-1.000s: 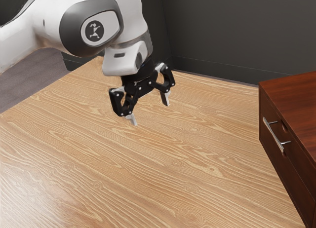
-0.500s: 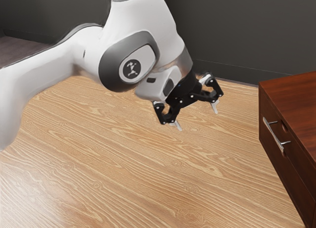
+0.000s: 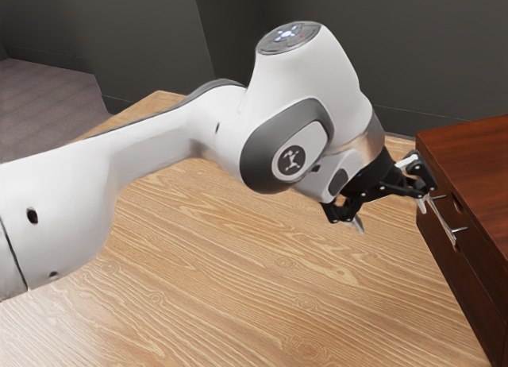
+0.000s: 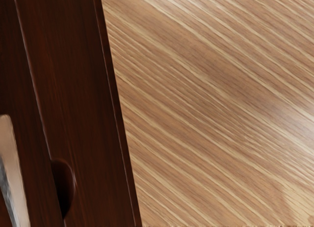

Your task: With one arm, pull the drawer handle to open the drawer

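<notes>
Exterior view: black two-finger gripper (image 3: 390, 210), jaws spread and empty, just beside the slim silver bar handle (image 3: 447, 218) of the dark reddish wooden drawer (image 3: 467, 254). Handle likely rigid, slick; grasp mid-bar.

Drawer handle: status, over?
Gripper open, beside the upper end of the drawer handle, not closed on it. Drawer looks shut, not yet pulled. Nothing in the way.
</notes>
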Controlling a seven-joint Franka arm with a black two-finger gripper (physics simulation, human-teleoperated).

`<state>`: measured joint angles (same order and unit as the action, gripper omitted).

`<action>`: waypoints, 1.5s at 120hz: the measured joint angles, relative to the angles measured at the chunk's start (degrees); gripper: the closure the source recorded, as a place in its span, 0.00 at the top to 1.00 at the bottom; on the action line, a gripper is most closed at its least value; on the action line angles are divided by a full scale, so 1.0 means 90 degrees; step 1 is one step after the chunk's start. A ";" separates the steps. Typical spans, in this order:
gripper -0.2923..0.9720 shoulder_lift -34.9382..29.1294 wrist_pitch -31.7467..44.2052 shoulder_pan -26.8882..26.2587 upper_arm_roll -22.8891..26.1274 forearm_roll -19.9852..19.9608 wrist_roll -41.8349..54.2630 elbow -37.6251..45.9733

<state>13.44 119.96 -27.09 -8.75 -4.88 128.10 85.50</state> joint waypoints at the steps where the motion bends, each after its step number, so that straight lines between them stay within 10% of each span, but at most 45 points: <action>1: 0.77 0.0008 0.0017 0.0007 0.0011 -0.0003 0.0010 -0.0012; 53: 0.77 0.0558 0.0398 0.0926 0.0937 -0.0172 0.0364 -0.0443; 180: 0.62 0.0694 0.0509 0.0954 0.0954 -0.0138 0.0464 -0.0342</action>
<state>19.69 124.54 -18.50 -0.16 -6.11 132.28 82.42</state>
